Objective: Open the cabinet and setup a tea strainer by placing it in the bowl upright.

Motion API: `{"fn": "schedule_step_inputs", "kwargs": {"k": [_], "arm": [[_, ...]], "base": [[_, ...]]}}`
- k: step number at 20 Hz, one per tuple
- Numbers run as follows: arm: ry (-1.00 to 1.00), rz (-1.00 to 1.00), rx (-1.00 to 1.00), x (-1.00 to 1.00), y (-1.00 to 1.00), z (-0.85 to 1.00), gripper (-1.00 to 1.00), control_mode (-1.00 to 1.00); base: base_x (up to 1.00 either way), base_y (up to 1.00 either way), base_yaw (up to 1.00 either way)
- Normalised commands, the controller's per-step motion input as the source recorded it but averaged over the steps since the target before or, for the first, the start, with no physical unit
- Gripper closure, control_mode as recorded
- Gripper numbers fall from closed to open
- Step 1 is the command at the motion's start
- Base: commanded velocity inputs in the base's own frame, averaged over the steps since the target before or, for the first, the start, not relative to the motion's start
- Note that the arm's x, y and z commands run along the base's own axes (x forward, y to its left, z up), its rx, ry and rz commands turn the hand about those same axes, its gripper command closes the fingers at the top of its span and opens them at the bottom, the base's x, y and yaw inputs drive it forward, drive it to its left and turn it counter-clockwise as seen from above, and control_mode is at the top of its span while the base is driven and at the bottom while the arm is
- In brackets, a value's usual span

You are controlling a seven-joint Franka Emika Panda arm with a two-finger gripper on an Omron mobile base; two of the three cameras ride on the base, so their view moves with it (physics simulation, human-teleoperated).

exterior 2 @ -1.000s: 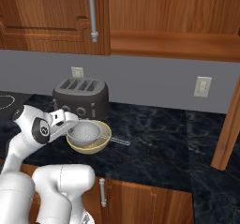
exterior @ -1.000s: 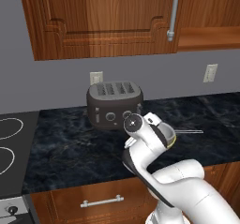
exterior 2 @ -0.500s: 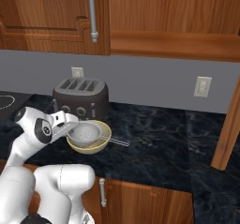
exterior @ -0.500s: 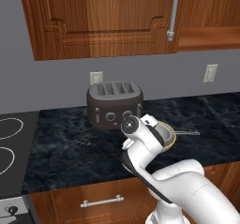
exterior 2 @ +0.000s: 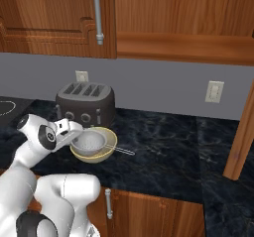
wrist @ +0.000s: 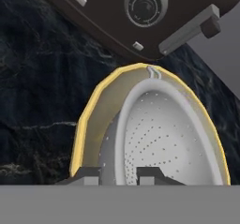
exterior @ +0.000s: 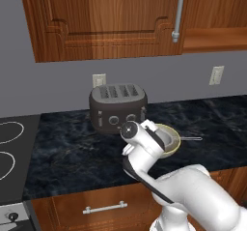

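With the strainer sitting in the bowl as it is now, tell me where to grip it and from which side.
Grip the tea strainer by its thin wire handle, probably from above. The handle juts past the bowl rim over bare counter on the side away from the toaster, while the mesh basket sits down inside the bowl.

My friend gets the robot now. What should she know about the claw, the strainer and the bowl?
Claw: nearly closed on the rim of the strainer, its tips either side of the rim in the hand view.
Strainer: its basket sits in the yellow bowl, open side up, handle poking out over the rim to the right.
Bowl: on the dark counter, just in front of the toaster.
Cabinet: the door on the left looks closed; to its right an open shelf shows.
Done: strainer is in the bowl.
Left: let go, lift the claw away, and check the strainer stays upright.
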Motion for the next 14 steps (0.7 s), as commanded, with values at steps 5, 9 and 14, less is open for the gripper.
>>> {"fn": "schedule_step_inputs", "kwargs": {"k": [5,9,14], "arm": [[-0.03,0.00,0.00,0.11,0.00,-0.22,1.00,-1.00],[-0.02,0.00,0.00,0.08,0.00,-0.10,1.00,-1.00],[0.00,0.00,0.00,0.00,0.00,0.00,-1.00,-1.00]], "base": [[0.00,0.00,0.00],[0.00,0.00,0.00],[0.00,0.00,0.00]]}}
